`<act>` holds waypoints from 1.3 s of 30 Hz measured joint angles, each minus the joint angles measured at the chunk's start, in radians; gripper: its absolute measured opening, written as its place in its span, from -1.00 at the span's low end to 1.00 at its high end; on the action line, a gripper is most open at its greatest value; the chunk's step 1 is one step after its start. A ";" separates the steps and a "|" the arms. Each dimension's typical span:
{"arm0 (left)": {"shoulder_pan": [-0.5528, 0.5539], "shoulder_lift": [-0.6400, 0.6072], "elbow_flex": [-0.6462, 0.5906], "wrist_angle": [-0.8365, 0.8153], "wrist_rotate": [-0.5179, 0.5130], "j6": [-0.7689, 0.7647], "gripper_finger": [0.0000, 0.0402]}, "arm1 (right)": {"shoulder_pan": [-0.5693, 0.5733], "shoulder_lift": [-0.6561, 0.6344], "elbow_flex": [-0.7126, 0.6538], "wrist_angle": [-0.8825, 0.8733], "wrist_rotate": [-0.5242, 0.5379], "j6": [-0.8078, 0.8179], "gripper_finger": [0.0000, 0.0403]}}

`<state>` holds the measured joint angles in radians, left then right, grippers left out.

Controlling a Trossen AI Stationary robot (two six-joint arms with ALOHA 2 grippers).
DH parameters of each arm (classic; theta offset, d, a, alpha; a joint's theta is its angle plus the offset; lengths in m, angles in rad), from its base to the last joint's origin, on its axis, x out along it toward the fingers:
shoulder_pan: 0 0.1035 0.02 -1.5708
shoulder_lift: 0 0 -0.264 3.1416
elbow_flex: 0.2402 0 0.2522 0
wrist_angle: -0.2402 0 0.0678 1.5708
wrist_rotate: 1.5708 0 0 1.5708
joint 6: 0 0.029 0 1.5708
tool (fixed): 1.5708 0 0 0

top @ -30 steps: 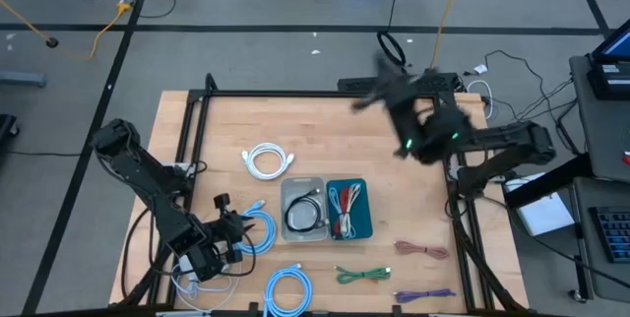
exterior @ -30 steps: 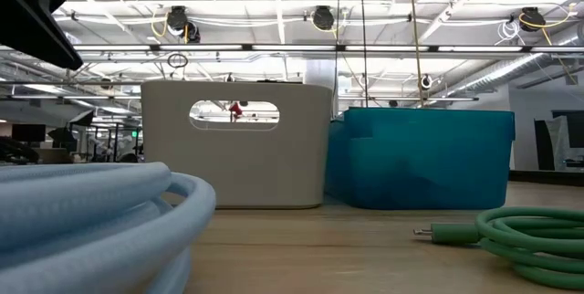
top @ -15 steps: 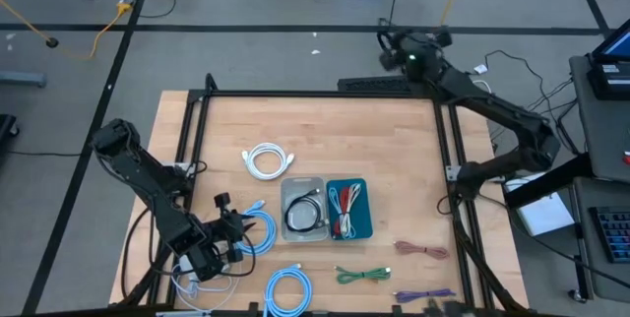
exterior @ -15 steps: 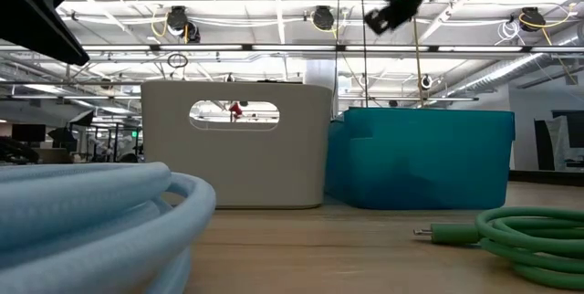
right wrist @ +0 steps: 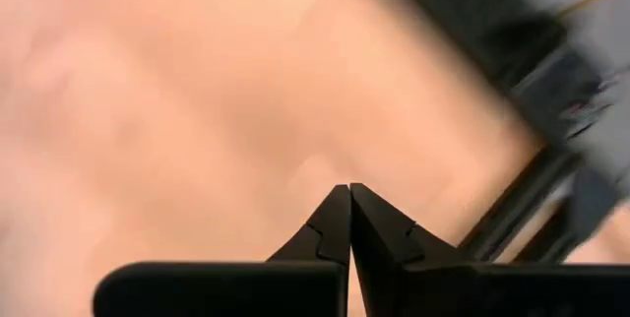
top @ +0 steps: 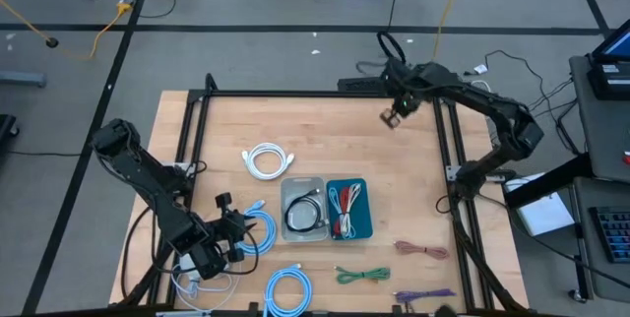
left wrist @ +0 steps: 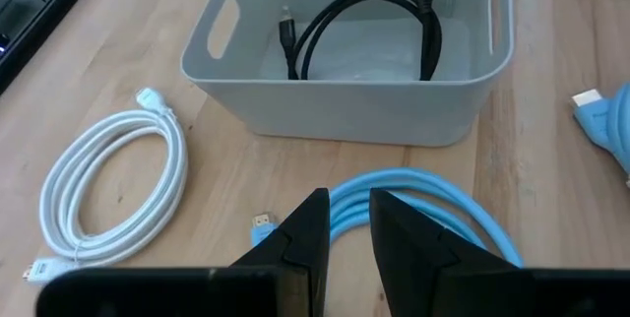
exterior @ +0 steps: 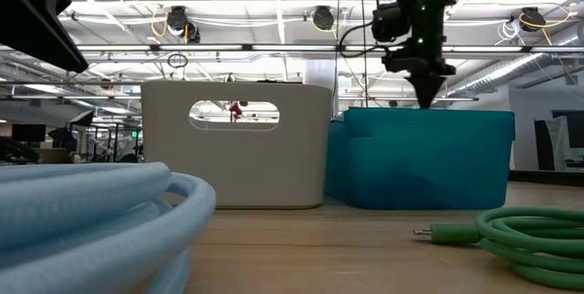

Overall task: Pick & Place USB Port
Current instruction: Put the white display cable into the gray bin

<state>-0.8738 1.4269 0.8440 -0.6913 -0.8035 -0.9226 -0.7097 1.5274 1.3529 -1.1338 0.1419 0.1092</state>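
On the pale wooden worktop (top: 325, 140) a light grey plastic bin (top: 303, 210) serves as landmark; it holds a coiled black cable (left wrist: 359, 24). A teal plastic bin (top: 347, 209) touches its side and holds red and pale cables (top: 345, 210).

The left gripper (left wrist: 344, 221) hangs in the air just beside the grey bin, its jaws a narrow gap apart over a coiled light blue cable (left wrist: 433, 204), not visibly clamped on it. A coiled white cable (top: 269, 160) lies near the grey bin toward the far edge of the worktop. A second light blue coil (top: 288, 287) and a green cable (top: 362, 275) lie on the near side.

The right gripper (top: 393, 116) hangs in the air well apart from the grey bin, above the worktop's far part, jaws pressed together and holding nothing.
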 joint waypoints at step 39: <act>0.695 -0.005 0.014 -0.091 0.380 0.909 -0.60 | 0.691 -0.153 -0.195 -0.036 -0.039 -0.001 -1.00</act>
<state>-0.1788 1.4222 0.8585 -0.7826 -0.4235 -0.0134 -0.0190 1.3740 1.1576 -1.1700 0.1028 0.1082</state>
